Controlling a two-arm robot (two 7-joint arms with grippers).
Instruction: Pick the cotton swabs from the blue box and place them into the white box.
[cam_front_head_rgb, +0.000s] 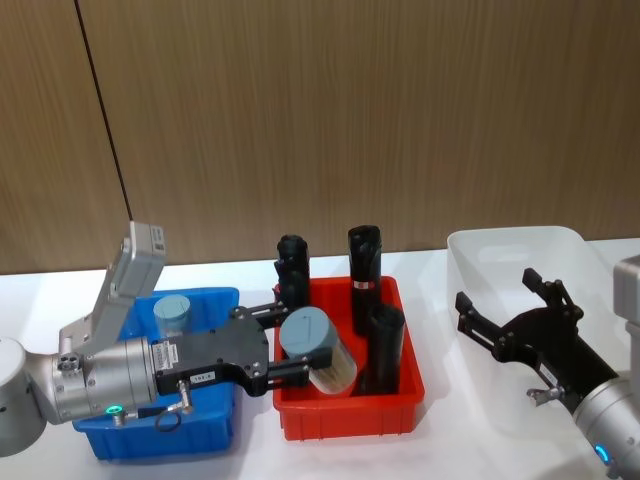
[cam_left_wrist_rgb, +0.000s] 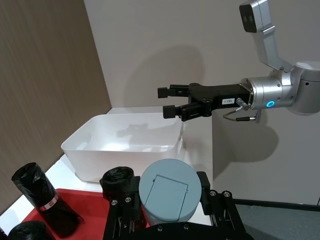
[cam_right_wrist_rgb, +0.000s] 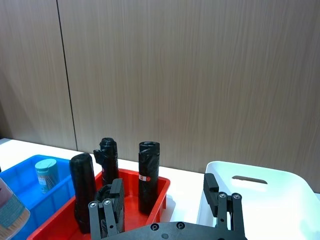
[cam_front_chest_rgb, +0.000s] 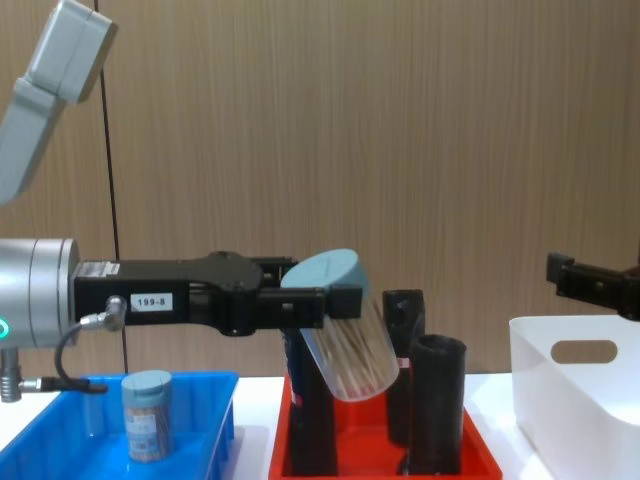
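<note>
Transfer in hand: the left tool (cam_front_head_rgb: 283, 342) pinches a clear, grey-lidded plastic swab jar (cam_front_head_rgb: 330, 365), tilted, above the red plastic bin (cam_front_head_rgb: 345, 420). The right tool (cam_front_head_rgb: 495, 287) hangs spread, apparently over the tall white plastic box (cam_front_head_rgb: 510, 238). Next: carry the jar there.

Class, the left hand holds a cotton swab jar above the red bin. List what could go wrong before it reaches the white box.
1. The jar hangs tilted in the left hand; a slip would likely drop it into the red bin among the black cylinders.
2. The right hand sits open over the white box, so the two hands might collide there.
3. A low path could knock the tall cylinders.
</note>
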